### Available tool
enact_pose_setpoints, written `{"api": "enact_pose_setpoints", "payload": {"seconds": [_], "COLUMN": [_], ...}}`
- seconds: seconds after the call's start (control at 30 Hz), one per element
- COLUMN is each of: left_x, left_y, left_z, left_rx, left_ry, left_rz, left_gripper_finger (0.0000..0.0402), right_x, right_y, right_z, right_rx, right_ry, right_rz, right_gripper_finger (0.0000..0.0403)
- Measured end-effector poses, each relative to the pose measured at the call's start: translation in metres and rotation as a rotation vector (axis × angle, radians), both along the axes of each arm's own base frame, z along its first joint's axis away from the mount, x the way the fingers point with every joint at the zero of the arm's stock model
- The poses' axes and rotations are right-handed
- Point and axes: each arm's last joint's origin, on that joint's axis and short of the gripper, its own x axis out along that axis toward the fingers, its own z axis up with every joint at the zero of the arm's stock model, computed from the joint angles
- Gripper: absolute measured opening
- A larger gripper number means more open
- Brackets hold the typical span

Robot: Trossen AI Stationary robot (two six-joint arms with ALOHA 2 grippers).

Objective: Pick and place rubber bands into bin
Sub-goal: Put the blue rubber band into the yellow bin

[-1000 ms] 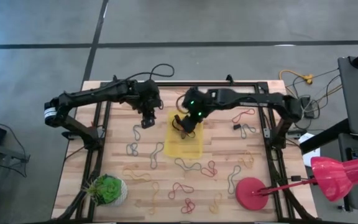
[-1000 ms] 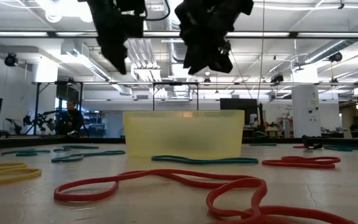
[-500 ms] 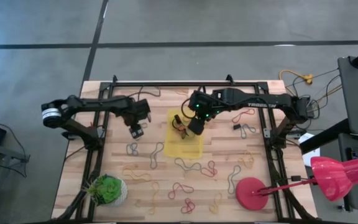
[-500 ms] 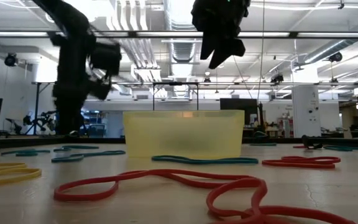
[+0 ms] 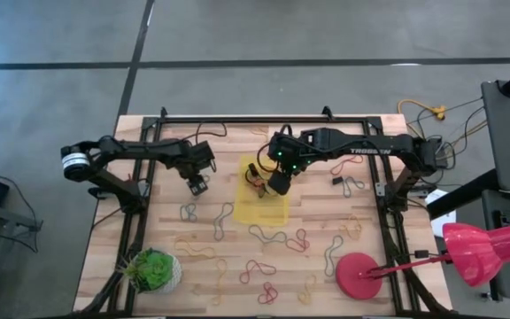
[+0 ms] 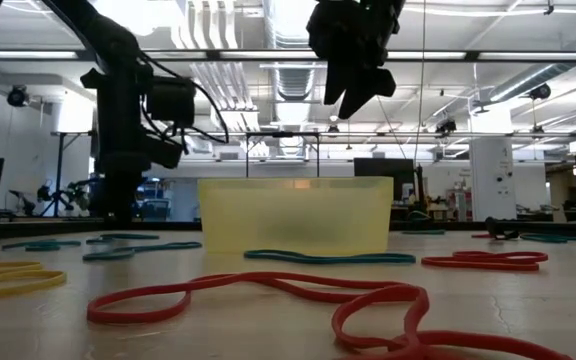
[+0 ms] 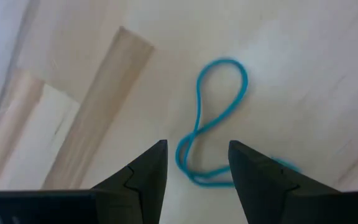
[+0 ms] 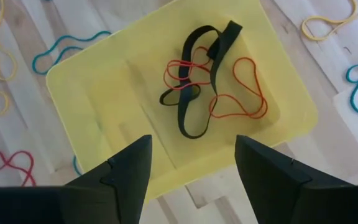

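Note:
The yellow bin [image 5: 268, 208] stands mid-table and also shows in the low view [image 6: 298, 215]. It holds a black rubber band [image 8: 194, 93] and red bands [image 8: 238, 93]. My right gripper [image 5: 277, 182] hangs open and empty above the bin; its own wrist view shows it too [image 8: 191, 168]. My left gripper [image 5: 198, 184] is open and low over the table left of the bin. Its fingers stand on either side of one end of a blue rubber band [image 7: 213, 118] that lies flat on the wood. Many more bands lie loose on the table, such as a red band [image 6: 268, 295].
Loose bands cover the table's near half, among them a red band [image 5: 257, 268] and a yellow band [image 5: 197, 248]. A green plant ball [image 5: 153, 270] sits near left and a red disc [image 5: 359, 275] near right. A small dark block [image 5: 336, 181] lies right of the bin. Black frame rails run along the table's sides.
My left gripper has gone from beside the bin toward the table's left edge and down close to the tabletop, then settled over the blue band. My right gripper has shifted a little and stays above the bin.

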Motion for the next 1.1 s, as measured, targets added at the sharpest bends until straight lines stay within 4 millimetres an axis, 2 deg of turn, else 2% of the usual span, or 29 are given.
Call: {"api": "enact_pose_setpoints", "payload": {"seconds": [0.23, 0.37, 0.67, 0.93, 1.1], "left_x": [-0.008, -0.007, -0.001, -0.008, -0.009], "left_y": [0.016, 0.024, 0.023, 0.018, 0.018], "left_z": [-0.007, -0.009, -0.014, -0.023, -0.026], "left_rx": [-0.024, -0.046, -0.164, -0.197, -0.18], "left_ry": [0.038, 0.033, -0.004, 0.009, 0.002], "left_rz": [0.139, 0.185, 0.166, 0.138, 0.138], "left_gripper_finger": [0.0155, 0.0155, 0.0155, 0.0155, 0.0123], "right_x": [0.0, -0.001, -0.005, -0.005, -0.005], "right_y": [0.0, -0.002, -0.004, -0.004, -0.005], "right_z": [-0.002, -0.003, -0.005, -0.005, -0.005], "right_rx": [0.009, 0.029, 0.045, 0.041, 0.044], "right_ry": [0.006, 0.007, 0.045, 0.046, 0.046], "right_rz": [-0.002, -0.003, -0.015, -0.019, -0.03], "right_gripper_finger": [0.0217, 0.0217, 0.0215, 0.0215, 0.0215]}}
